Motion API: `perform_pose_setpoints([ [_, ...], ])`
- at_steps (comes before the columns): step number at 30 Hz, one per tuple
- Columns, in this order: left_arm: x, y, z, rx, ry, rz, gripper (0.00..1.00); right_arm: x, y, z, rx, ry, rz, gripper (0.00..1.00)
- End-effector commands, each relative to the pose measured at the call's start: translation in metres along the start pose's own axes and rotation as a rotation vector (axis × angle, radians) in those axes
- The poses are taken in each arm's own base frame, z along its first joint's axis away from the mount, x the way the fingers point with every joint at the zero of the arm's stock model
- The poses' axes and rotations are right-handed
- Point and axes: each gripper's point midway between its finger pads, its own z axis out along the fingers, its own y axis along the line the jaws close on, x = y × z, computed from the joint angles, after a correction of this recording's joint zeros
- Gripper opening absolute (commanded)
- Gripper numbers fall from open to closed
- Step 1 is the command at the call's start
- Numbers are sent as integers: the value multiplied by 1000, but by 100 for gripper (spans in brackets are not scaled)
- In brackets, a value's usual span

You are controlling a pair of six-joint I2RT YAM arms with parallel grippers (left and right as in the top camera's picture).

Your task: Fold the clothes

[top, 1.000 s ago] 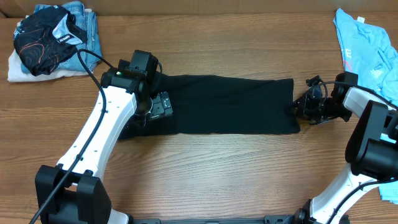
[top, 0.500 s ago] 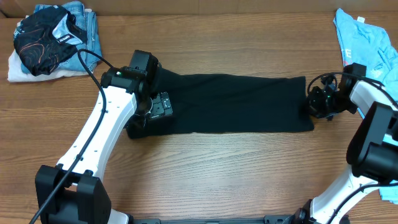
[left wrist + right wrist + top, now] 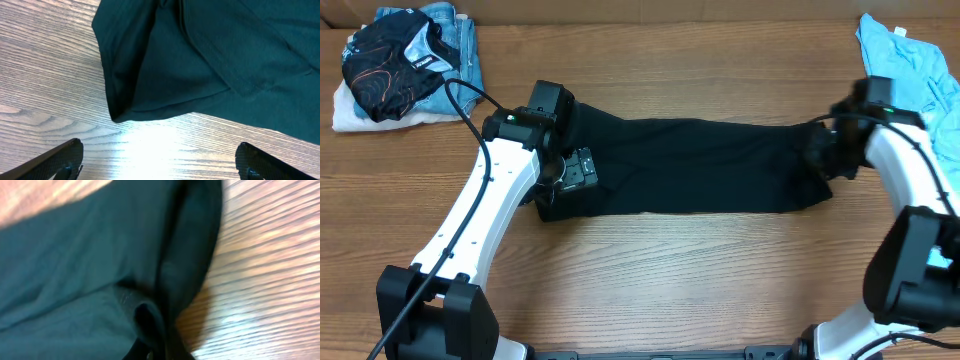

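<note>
a black shirt (image 3: 700,165), folded into a long band, lies across the middle of the wooden table (image 3: 700,280) as two robot arms work at its ends. at the right end we see the right gripper (image 3: 823,152) closed tight on the cloth, and its wrist camera shows dark fabric bunched up where the fingers meet, with bare wood just beside it. at the left end the left gripper (image 3: 160,151) hangs over the table with its jaws spread wide and nothing between them. in its own camera the two fingertips sit at the bottom corners, and the shirt's folded corner lies just ahead of them on the wood. from above, the white left arm reaches in from the near edge and covers part of the shirt's left end. a light blue shirt (image 3: 905,75) lies at the far right corner, well apart from the black one, and a pile of clothes (image 3: 395,65) sits at the far left corner.
</note>
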Motion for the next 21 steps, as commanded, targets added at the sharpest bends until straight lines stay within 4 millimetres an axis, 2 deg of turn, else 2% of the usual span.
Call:
perform_pose_setpoints([
  [1,2,-3,0,5,1,33,100,-3,13,-7,105,-55,-35,4],
  [5,3,-3,0,5,2,34,100,10,54,-2,80,-53,-140,4],
  [15,2,-3,0,5,2,33,100,48,127,4,-26,-14,-302,4],
  [19,2,-3,0,5,2,33,100,61,149,6,-59,-9,-335,4],
  [21,2,-3,0,5,2,33,100,66,156,7,-68,-11,-336,8],
])
